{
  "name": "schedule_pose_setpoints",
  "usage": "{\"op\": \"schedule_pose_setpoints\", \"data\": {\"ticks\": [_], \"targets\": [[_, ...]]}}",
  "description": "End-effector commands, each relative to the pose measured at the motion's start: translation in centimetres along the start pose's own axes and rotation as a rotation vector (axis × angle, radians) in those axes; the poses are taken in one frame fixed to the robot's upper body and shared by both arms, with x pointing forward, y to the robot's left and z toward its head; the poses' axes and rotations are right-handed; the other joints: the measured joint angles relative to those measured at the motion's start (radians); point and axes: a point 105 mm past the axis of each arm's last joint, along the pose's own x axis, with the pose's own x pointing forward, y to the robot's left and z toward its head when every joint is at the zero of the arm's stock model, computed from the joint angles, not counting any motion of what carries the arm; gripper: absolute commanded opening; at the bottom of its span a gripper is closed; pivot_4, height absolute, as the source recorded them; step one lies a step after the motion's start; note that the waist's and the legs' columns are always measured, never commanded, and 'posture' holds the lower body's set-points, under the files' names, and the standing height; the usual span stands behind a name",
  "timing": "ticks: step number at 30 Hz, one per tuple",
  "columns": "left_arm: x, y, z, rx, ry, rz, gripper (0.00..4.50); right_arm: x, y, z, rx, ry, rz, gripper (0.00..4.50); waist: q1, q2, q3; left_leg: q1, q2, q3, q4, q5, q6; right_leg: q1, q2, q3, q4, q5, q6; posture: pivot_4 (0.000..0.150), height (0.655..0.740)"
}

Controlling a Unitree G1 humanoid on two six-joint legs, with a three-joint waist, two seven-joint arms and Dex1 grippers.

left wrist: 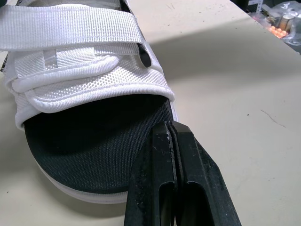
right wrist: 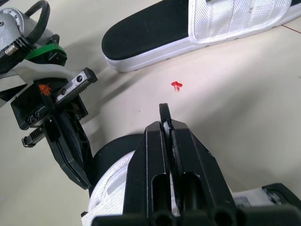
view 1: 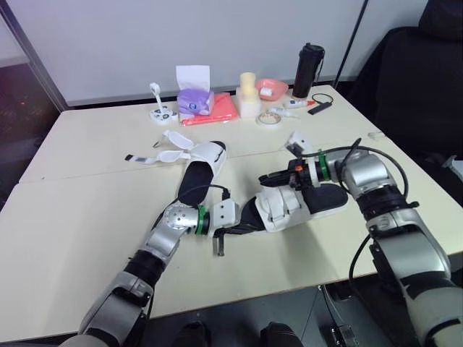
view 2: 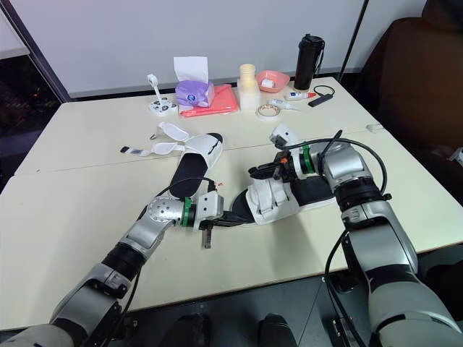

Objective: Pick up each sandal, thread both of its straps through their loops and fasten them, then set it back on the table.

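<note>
A white sandal with a black footbed lies at the table's middle, its straps across the upper. My left gripper is shut, and its fingertips rest over the toe end of the footbed. My right gripper hangs over the sandal's upper. It is shut on a thin white strap that shows between its fingers. A second white sandal lies farther back on the left, with its straps loose and spread on the table.
At the table's far side stand a purple tissue box, a red cloth, a pale cup stack, a pink bowl, a tape roll and a black bottle. A dark chair stands at the right.
</note>
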Motion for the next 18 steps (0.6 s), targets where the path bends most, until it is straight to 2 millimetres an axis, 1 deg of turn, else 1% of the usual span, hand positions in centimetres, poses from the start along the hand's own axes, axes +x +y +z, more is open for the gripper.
{"op": "schedule_pose_setpoints", "data": {"ticks": [1,7,10,13,18], "targets": [[-0.2,-1.5,-2.5,-0.051,0.095,-0.043,0.0,-0.9,-0.1,3.6,-0.079,-0.087,-0.023,0.03,0.0,0.0,0.0,0.0,0.0,0.0,0.0,0.0,0.0,0.0,0.0,0.0,0.0,0.0,0.0,0.15,0.74],[-0.1,-1.5,-2.4,-0.051,0.094,-0.044,0.0,-1.0,0.2,4.5,-0.073,-0.123,0.003,0.03,0.0,0.0,0.0,0.0,0.0,0.0,0.0,0.0,0.0,0.0,0.0,0.0,0.0,0.0,0.0,0.15,0.74],[-0.1,-1.6,-2.5,-0.051,0.095,-0.048,0.0,-0.8,0.1,4.6,-0.069,-0.129,0.001,0.03,-0.001,0.0,0.0,0.0,0.0,0.0,0.0,0.0,0.0,0.0,0.0,0.0,0.0,0.0,0.0,0.15,0.74],[-0.1,-1.8,-2.6,-0.044,0.102,-0.056,0.0,-0.4,0.0,4.2,-0.064,-0.122,0.001,0.03,-0.001,0.0,0.0,0.0,0.0,0.0,0.0,0.0,0.0,0.0,0.0,0.0,0.0,0.0,0.0,0.15,0.74],[-0.1,-1.7,-2.6,-0.042,0.103,-0.053,0.0,0.4,-0.6,2.6,-0.054,-0.072,-0.017,0.03,-0.004,0.001,0.0,0.0,0.0,0.0,0.0,0.0,0.0,0.0,0.0,0.0,0.0,0.0,0.0,0.15,0.74]]}}
